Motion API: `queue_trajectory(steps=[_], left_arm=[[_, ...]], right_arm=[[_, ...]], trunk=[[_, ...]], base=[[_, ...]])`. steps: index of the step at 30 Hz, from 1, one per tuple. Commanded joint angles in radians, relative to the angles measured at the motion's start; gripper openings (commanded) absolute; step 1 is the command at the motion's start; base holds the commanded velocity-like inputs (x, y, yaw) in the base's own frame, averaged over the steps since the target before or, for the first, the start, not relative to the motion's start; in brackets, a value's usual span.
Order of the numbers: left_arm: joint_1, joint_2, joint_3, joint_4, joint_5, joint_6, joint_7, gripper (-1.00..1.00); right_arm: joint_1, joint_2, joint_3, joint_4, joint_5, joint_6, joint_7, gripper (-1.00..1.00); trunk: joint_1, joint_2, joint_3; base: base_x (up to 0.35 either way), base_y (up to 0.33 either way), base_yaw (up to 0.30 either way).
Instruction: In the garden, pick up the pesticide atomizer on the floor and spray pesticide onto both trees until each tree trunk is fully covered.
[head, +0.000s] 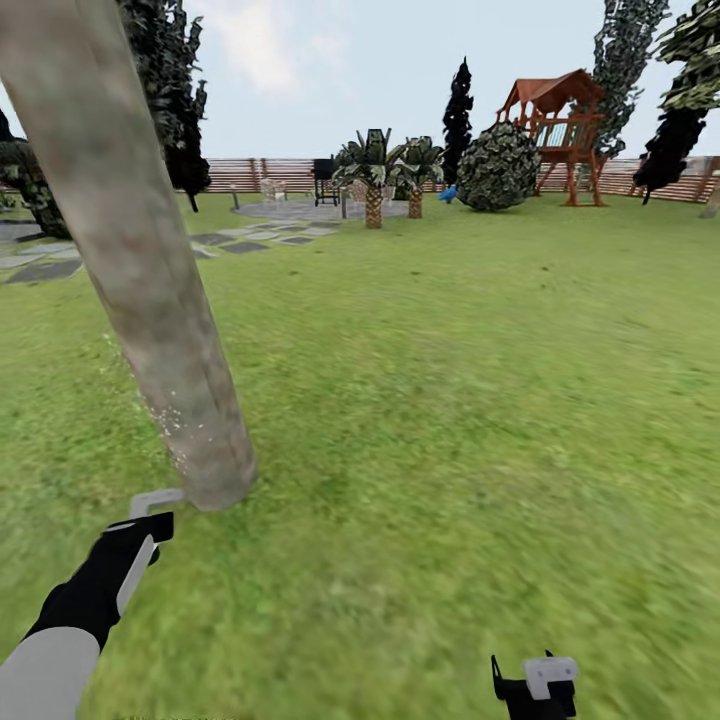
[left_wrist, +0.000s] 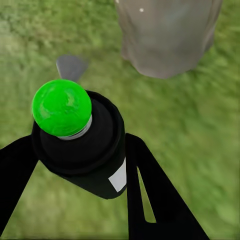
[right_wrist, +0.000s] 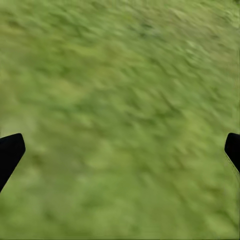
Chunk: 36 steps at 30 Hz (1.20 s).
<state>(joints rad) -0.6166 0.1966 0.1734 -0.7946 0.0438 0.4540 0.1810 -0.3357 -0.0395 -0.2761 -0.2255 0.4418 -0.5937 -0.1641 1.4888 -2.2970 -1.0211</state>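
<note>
Gripping the pesticide atomizer near the tree trunk, left hand; right hand open.

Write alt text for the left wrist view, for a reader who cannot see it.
A black spray bottle with a round green cap sits clamped between the two black fingers of the left tool, pointing toward the base of a thick grey-brown tree trunk. Blurry green grass lawn lies all around.
</note>
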Motion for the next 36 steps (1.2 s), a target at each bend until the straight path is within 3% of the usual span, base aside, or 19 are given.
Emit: queue_trajectory(steps=[1, 6, 19, 29, 30, 32, 33, 35, 36], left_arm=[[0.0, 0.0, 0.001, 0.0, -0.001, 0.0, 0.0, -1.0], [0.0, 0.0, 0.0, 0.006, -0.001, 0.0, 0.0, -1.0], [0.0, -0.006, -0.001, 0.017, -0.002, -0.001, 0.0, -1.0], [0.001, -0.004, 0.001, 0.019, -0.003, -0.003, -0.001, -1.0], [0.02, 0.005, 0.005, 0.037, -0.005, -0.023, -0.002, -1.0], [0.055, 0.016, 0.005, 0.062, -0.003, -0.143, -0.007, -1.0], [0.058, 0.015, 0.0, 0.073, -0.002, -0.158, -0.01, -1.0], [0.06, 0.004, -0.004, 0.083, -0.001, -0.169, -0.015, -1.0], [0.056, -0.02, -0.012, 0.085, 0.0, -0.171, -0.016, -1.0]], right_arm=[[0.0, 0.0, 0.0, 0.0, 0.0, 0.0, 0.0, 1.0], [0.0, 0.0, 0.0, 0.0, 0.0, 0.0, 0.0, 1.0], [0.001, 0.0, 0.0, 0.0, 0.0, 0.0, 0.0, 1.0], [0.0, 0.001, 0.0, 0.0, 0.0, 0.0, 0.0, 1.0], [0.0, 0.001, 0.0, 0.0, 0.0, 0.0, 0.0, 1.0], [0.0, 0.0, 0.0, 0.0, 0.0, 0.0, 0.0, 1.0], [0.0, 0.0, 0.0, 0.0, 0.0, 0.0, 0.0, 1.0], [0.0, 0.0, 0.0, 0.0, 0.0, 0.0, 0.0, 1.0], [0.0, 0.0, 0.0, 0.0, 0.0, 0.0, 0.0, 1.0]], trunk=[[0.0, 0.0, 0.0], [0.0, 0.0, 0.0], [0.0, 0.0, 0.0], [0.0, 0.0, 0.0], [0.0, 0.0, 0.0], [0.0, 0.0, 0.0], [0.0, 0.0, 0.0], [0.0, 0.0, 0.0], [0.0, 0.0, 0.0]], base=[[0.113, -0.273, 0.277], [0.13, -0.271, 0.219], [0.26, -0.181, 0.018], [0.126, -0.073, 0.258], [0.001, -0.001, 0.272], [0.0, 0.0, 0.272], [0.0, 0.0, 0.266], [0.0, 0.0, 0.231], [0.0, 0.0, 0.098]])
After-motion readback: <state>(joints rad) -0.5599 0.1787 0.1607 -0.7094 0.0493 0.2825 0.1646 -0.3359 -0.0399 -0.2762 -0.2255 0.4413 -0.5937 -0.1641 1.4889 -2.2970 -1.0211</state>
